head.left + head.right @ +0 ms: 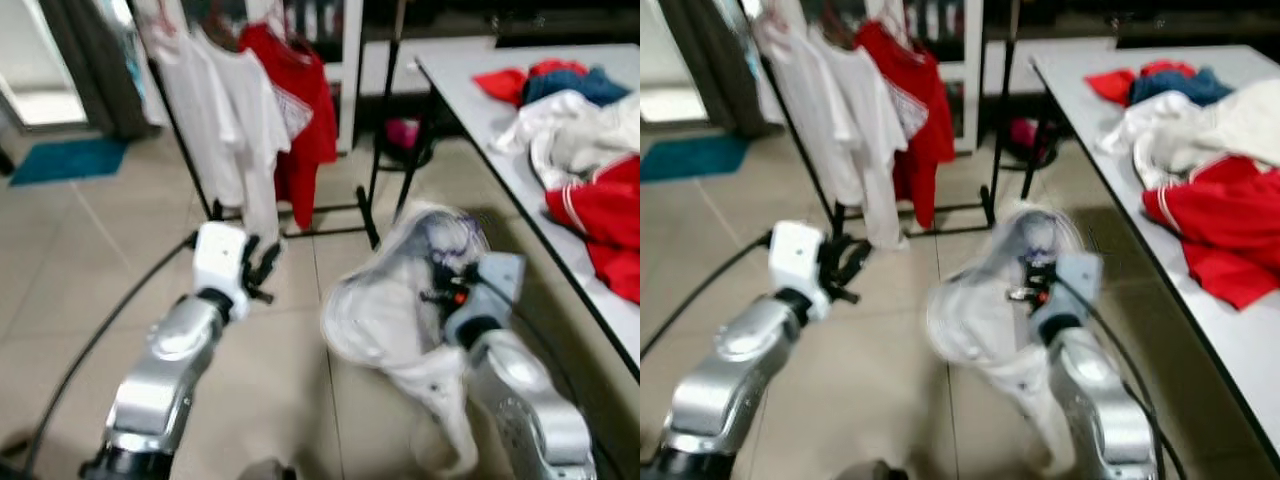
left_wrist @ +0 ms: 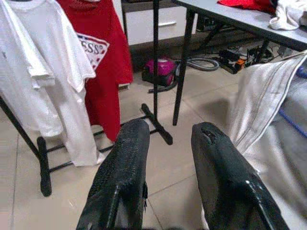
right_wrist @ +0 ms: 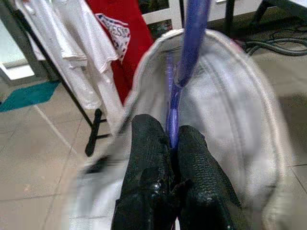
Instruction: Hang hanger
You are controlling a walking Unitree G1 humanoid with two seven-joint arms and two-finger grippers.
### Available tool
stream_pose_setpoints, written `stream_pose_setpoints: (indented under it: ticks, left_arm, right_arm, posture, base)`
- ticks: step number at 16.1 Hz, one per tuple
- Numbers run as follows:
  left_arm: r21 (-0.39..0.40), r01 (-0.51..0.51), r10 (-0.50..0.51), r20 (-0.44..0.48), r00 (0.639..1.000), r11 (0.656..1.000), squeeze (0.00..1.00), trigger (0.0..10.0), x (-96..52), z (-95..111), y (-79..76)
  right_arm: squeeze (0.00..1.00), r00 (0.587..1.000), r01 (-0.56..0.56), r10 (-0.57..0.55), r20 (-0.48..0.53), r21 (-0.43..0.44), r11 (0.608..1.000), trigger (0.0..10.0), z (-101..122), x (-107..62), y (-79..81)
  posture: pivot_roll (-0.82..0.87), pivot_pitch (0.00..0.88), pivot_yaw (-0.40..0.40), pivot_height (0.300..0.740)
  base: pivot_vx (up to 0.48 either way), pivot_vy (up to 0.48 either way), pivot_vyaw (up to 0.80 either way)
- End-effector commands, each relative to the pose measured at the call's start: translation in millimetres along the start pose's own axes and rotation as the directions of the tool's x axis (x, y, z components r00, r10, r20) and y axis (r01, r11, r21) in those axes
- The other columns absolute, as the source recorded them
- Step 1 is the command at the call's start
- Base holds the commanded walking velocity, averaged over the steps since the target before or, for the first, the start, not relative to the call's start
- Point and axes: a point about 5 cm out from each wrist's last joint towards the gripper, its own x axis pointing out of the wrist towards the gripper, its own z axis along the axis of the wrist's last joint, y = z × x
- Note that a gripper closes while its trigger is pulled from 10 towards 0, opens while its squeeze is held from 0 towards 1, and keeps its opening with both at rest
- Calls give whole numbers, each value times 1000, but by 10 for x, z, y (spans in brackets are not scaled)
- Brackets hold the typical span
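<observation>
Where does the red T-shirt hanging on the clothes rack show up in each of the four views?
Left eye view: red T-shirt, upper centre-left.
Right eye view: upper left of centre.
Left wrist view: upper left, beside the white T-shirt.
Right wrist view: top, behind the white garment.
Shared landmark: the black clothes rack.

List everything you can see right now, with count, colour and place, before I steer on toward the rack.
Clothes rack: one, black, ahead on the tiled floor.
Shirts on rack: two white, one red, hanging side by side.
Hanger: one, blue, inside the white garment, held low right of centre.
Table: one, grey top, on the right.
Clothes pile: red, white and blue pieces, count unclear, on the table.
Mat: one, teal, far left floor.
Pink object: one, on the floor behind the rack.
Left gripper: jaws open, empty.
Right gripper: jaws shut on the hanger.
</observation>
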Motion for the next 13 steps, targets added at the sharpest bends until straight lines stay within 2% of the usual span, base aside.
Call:
stream_pose_setpoints:
  ticks: [1,4,8,13]
  left_arm:
    - [3,24,-24,0,1000,1000,0,10000,15,12,-62]
    - [-14,25,-25,4,1000,1000,0,10000,23,25,-68]
    - [5,33,-33,-2,999,999,0,10000,23,21,-62]
    - [12,52,-52,-8,999,999,0,10000,36,14,-88]
  right_arm:
    - [0,999,1,0,54,-20,1000,10000,141,-6,-28]
    - [0,1000,-3,3,29,-22,1000,10000,125,-2,-35]
    - [0,997,16,-18,-79,-32,999,10000,20,30,-62]
    - [0,995,24,-30,-98,-56,998,10000,22,51,-93]
  posture:
    - [26,86,47,740]
    - [27,88,47,740]
    - [29,84,48,740]
    - [22,75,58,740]
  base:
    - [307,0,0]
    - [310,0,0]
    - [311,0,0]
    - [310,0,0]
